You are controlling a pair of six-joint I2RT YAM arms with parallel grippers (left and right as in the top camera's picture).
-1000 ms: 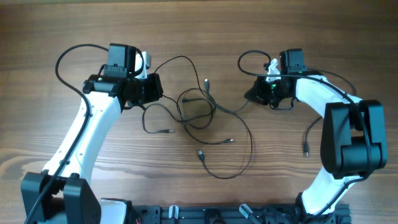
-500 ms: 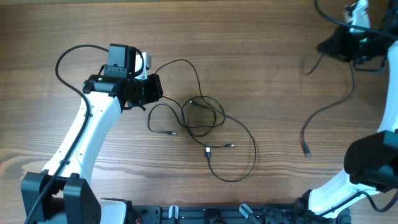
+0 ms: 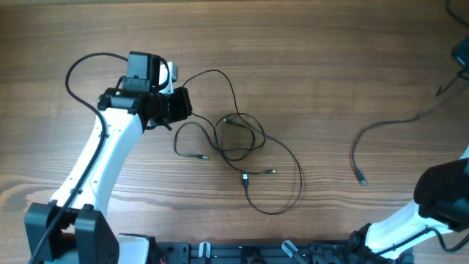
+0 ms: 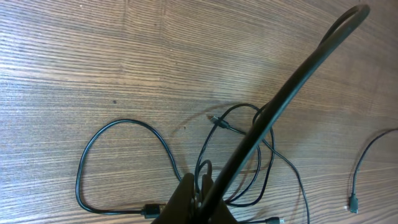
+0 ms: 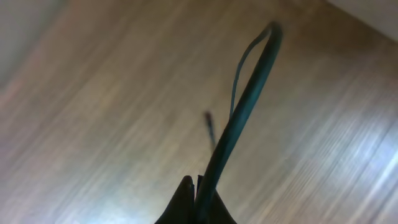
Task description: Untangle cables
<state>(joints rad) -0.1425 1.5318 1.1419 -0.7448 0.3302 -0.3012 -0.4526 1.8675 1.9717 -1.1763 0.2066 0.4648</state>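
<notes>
Gripping one strand of the cables (image 3: 234, 137), the left gripper (image 3: 183, 107) sits in the upper left of the overhead view, its jaws closed on the cord at the bunch's left side. The rest of the bunch lies in loose overlapping loops on the wooden tabletop (image 3: 330, 44) near the frame's center. One wide loop sags toward the lower middle, and a plug end (image 3: 245, 178) rests inside it. In the left wrist view the arm's own cable rises out of focus past the closed jaws toward the upper right, while a thin loop (image 4: 124, 122) lies flat at lower left. A lone cable (image 3: 355, 152) lies well apart from the bunch on the right side of the overhead view, curving from its plug (image 3: 362, 181) at lower right up toward the upper right edge. The right gripper (image 5: 196, 194) shows clearly only in its own blurred wrist view. Its jaws are shut on that lone cable, which hangs down from them toward the tabletop.
</notes>
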